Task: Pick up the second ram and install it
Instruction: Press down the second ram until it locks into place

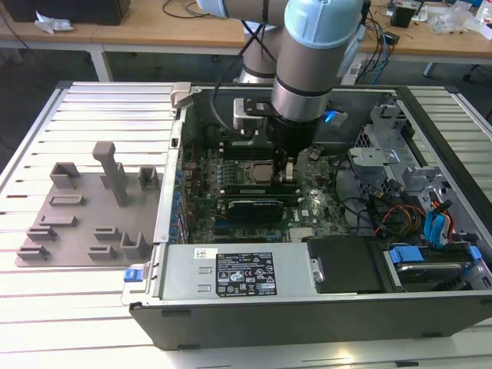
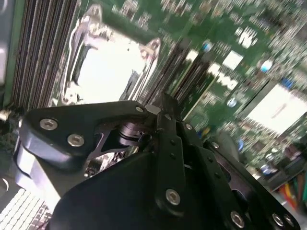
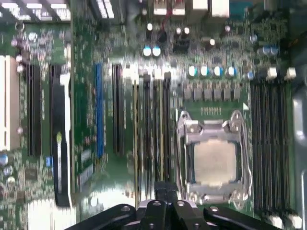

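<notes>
My gripper (image 1: 288, 169) hangs low inside the open computer case, over the motherboard (image 1: 307, 207) and just beside the processor socket (image 3: 213, 160). In both wrist views its black fingers are pressed together with nothing visible between them, and the tips (image 3: 160, 189) sit right over the row of long dark memory slots (image 3: 146, 139). A thin stick seen edge-on, which looks like the second ram (image 3: 156, 134), runs along the slot under the tips. Whether the tips touch it I cannot tell. The gripper (image 2: 165, 105) hides the near end of those slots.
A grey plastic holder tray (image 1: 84, 207) with upright posts lies on the slatted table at the exterior view's left, with no sticks in it. The case walls, the power supply (image 1: 238, 273), drive cages and cables (image 1: 415, 215) stand around the motherboard, clear of the gripper. A further bank of slots (image 3: 271, 143) lies beyond the socket.
</notes>
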Motion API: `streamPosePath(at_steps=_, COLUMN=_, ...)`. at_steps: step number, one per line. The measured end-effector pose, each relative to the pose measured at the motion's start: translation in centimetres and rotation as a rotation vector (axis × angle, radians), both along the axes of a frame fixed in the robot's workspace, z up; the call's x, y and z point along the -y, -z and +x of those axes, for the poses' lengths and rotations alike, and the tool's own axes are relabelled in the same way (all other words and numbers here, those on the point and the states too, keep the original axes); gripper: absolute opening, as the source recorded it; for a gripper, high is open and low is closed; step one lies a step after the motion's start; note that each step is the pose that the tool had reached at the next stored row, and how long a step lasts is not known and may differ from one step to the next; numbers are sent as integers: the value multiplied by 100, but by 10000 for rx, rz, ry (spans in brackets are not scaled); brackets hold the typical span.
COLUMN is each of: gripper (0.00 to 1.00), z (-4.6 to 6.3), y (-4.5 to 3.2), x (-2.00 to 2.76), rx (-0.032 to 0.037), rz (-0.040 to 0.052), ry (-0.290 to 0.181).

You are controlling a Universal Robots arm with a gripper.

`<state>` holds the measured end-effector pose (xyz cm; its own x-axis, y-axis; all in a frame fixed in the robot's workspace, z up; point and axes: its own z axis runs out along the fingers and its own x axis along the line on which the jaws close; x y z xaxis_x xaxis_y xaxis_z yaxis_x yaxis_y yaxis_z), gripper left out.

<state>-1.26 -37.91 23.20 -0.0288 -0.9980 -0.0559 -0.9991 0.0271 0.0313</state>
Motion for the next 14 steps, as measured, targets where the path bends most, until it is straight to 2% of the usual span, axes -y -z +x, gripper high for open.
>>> streamPosePath(at_steps=2, gripper=10, z=-240, y=3, x=1, rx=50, rz=-4, ry=0)
streamPosePath(at_steps=5, gripper=10, z=-482, y=37, x=-1, rx=109, rz=-7, ry=0)
streamPosePath(at_steps=7, gripper=10, z=-501, y=50, x=-1, rx=109, rz=-8, ry=1)
streamPosePath(at_steps=8, gripper=10, z=-496, y=30, x=-4, rx=120, rz=7, ry=4)
streamPosePath(at_steps=10, gripper=10, z=-492, y=-145, x=-3, rx=114, rz=-8, ry=2)
streamPosePath(at_steps=11, gripper=10, z=-492, y=-294, x=-4, rx=113, rz=-11, ry=1)
streamPosePath(at_steps=12, gripper=10, z=-492, y=-386, x=-4, rx=113, rz=-11, ry=1)
streamPosePath(at_steps=13, gripper=10, z=-492, y=-537, x=-4, rx=113, rz=-12, ry=2)
streamPosePath(at_steps=14, gripper=10, z=-492, y=-572, x=-4, rx=113, rz=-11, ry=2)
